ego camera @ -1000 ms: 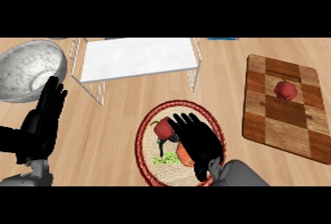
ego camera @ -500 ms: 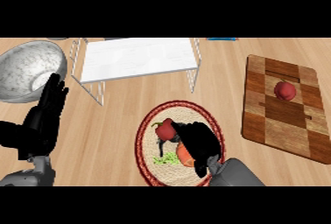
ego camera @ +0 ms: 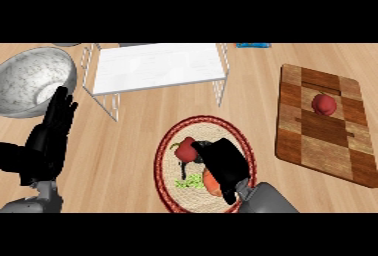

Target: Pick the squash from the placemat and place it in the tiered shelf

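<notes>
A round woven placemat (ego camera: 167, 150) with a red rim lies in front of me at the counter's middle. On it lies the squash (ego camera: 187, 148), red-orange with a green end; only its red tip, an orange patch and some green show. My right hand (ego camera: 226, 163) lies on top of it, fingers curled down over its far side, and hides most of it. The white tiered shelf (ego camera: 159, 65) on wire legs stands behind the placemat. At the left edge my left hand (ego camera: 52, 131) rests open, fingers up.
A speckled metal bowl (ego camera: 29, 80) sits at the far left beside the shelf. A wooden chequered cutting board (ego camera: 317, 135) lies at the right with a red fruit (ego camera: 323, 103) on it. A small blue thing (ego camera: 253, 45) shows at the far edge.
My right hand's fingers, spread over the squash before, have curled down around it. The left hand has barely moved.
</notes>
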### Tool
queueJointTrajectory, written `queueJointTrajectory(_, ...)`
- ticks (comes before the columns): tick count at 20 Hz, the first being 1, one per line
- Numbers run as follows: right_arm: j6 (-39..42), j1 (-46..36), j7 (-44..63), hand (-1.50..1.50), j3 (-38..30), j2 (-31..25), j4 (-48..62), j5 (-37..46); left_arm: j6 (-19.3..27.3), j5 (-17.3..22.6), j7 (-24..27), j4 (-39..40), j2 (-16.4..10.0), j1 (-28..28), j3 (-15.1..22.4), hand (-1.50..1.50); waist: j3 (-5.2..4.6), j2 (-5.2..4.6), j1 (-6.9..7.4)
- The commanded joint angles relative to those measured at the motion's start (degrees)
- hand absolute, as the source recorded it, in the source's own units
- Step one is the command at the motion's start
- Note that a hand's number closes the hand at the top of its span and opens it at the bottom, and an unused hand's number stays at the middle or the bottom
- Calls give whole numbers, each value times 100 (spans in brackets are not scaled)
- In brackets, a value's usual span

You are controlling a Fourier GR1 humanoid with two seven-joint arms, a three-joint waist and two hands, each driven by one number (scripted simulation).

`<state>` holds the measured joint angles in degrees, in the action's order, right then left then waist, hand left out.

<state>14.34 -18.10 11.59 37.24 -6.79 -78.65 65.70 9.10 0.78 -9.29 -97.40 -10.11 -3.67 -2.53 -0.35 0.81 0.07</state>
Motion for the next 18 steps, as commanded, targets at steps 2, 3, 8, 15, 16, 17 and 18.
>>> queueJointTrajectory(2,-111,-135,1571,150,567,651,202,-315,106,-166,6,-63,139,63,128,0,36,-87,100)
queueJointTrajectory(3,-275,25,2038,150,669,655,119,-471,-71,-70,163,40,78,81,117,0,35,-92,125)
queueJointTrajectory(8,-956,-234,3790,150,820,668,-132,-1471,-70,-122,10,56,111,-195,251,0,43,-135,343)
queueJointTrajectory(15,-2223,-1662,5383,150,1418,676,-845,-2450,-117,-27,-53,262,86,-398,140,0,33,-105,407)
queueJointTrajectory(16,-2303,-1694,5743,150,1419,676,-1330,-2455,-177,-17,14,209,65,-199,162,0,29,-52,392)
queueJointTrajectory(17,-2758,-1802,5712,150,1450,676,-1225,-2386,-10,-148,-22,265,267,-317,326,0,33,-74,369)
queueJointTrajectory(18,-2856,-1983,5906,150,1375,676,-1467,-2285,-210,13,-13,135,51,-132,164,0,29,-26,421)
